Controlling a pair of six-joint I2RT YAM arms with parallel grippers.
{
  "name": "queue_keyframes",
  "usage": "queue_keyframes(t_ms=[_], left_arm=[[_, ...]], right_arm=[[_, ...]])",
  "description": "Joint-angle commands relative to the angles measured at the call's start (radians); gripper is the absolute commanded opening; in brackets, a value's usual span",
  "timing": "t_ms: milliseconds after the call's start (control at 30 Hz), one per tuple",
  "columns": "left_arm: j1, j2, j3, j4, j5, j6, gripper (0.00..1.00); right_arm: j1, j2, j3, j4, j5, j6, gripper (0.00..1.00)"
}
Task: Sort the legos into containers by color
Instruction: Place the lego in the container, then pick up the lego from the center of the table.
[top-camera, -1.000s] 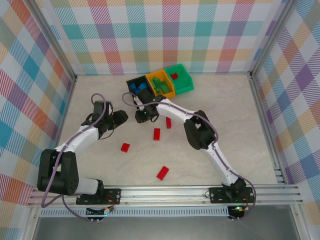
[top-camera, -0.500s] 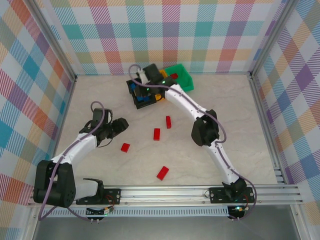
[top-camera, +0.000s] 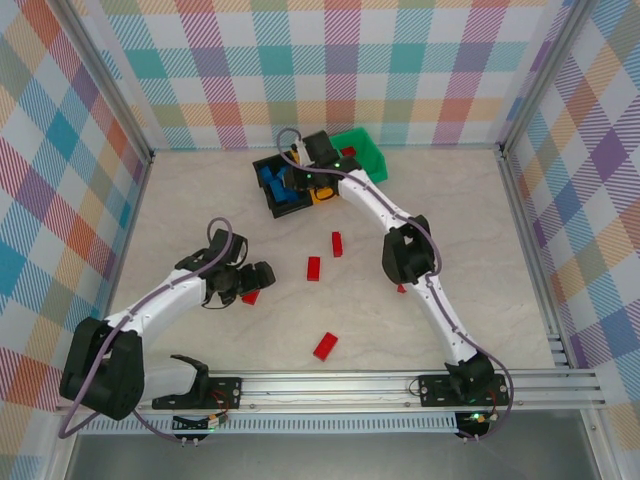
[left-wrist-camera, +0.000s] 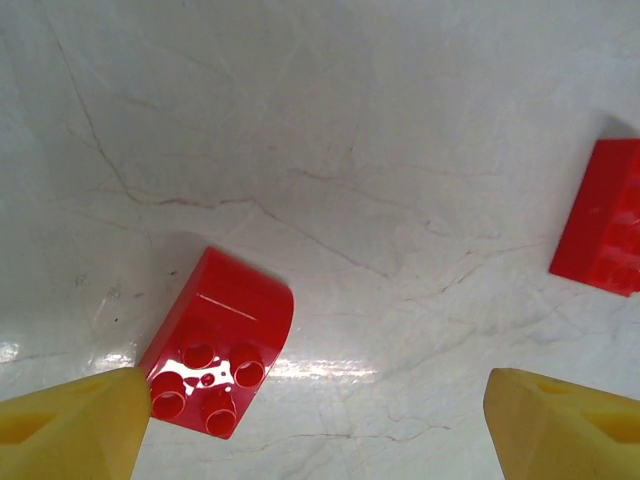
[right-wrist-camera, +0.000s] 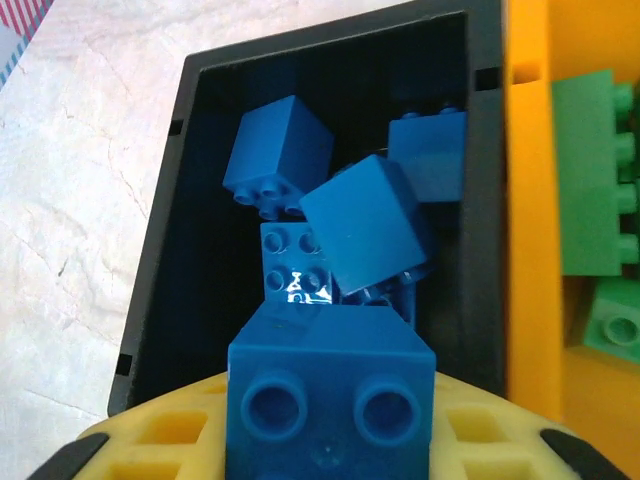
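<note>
Currently, the right end effector (right-wrist-camera: 330, 455) is pinching a blue lego (right-wrist-camera: 331, 390) between its yellow fingers (right-wrist-camera: 150, 440) and holding it over the near end of the black container (right-wrist-camera: 160, 300). The held lego is showing two round studs toward the wrist camera. Several other blue legos (right-wrist-camera: 365, 225) are lying piled inside the black container, some tilted against each other. The orange-yellow container (right-wrist-camera: 525, 200) is sitting directly against the black one and is holding green legos (right-wrist-camera: 590, 200). In the top view the green container (top-camera: 368, 160) is standing at the far end of the row, near the back wall, and the right arm is stretching across the desk (top-camera: 450, 220) to reach the black one.

Meanwhile the left end effector (left-wrist-camera: 320, 430) is hovering low over the desk with its fingers spread wide apart and gripping nothing. A red lego (left-wrist-camera: 218, 358) with one rounded side and four studs is lying between them, close against the left fingertip (left-wrist-camera: 70, 430); whether they are touching cannot be told. A second red lego (left-wrist-camera: 603, 232) is lying apart from it at the right edge of the wrist view. Three more red legos (top-camera: 313, 268) are lying loose on the desk in the top view.
</note>
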Motion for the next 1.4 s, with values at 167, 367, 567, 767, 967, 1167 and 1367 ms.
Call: queue_keyframes(t_ms=[167,367,567,767,967,1167,1367], left_arm=[[-0.049,0.128,0.056,-0.077,-0.088,0.011,0.86],[-0.077,0.18,0.08,-0.115,-0.152,0.018,0.79],[-0.089,0.256,0.098,-0.111,-0.158,0.032,0.7],[-0.102,0.276,0.113,-0.1,-0.182,0.04,0.46],[-0.107,0.271,0.168,-0.102,-0.213,0.068,0.11],[-0.108,0.287,0.289,-0.114,-0.207,0.102,0.06],[-0.109,0.344,0.5,-0.105,-0.164,0.141,0.06]], right_arm=[[0.01,0.016,0.034,0.054,-0.051,0.021,0.68],[0.013,-0.04,-0.004,0.01,-0.066,-0.019,0.72],[0.013,-0.253,-0.3,0.07,-0.077,-0.042,0.72],[0.011,-0.499,-0.654,0.182,-0.07,-0.069,0.73],[0.01,-0.688,-0.919,0.232,-0.067,-0.091,0.73],[-0.013,-0.819,-1.137,0.273,-0.04,-0.064,0.73],[-0.059,-0.878,-1.292,0.302,-0.032,-0.018,0.73]])
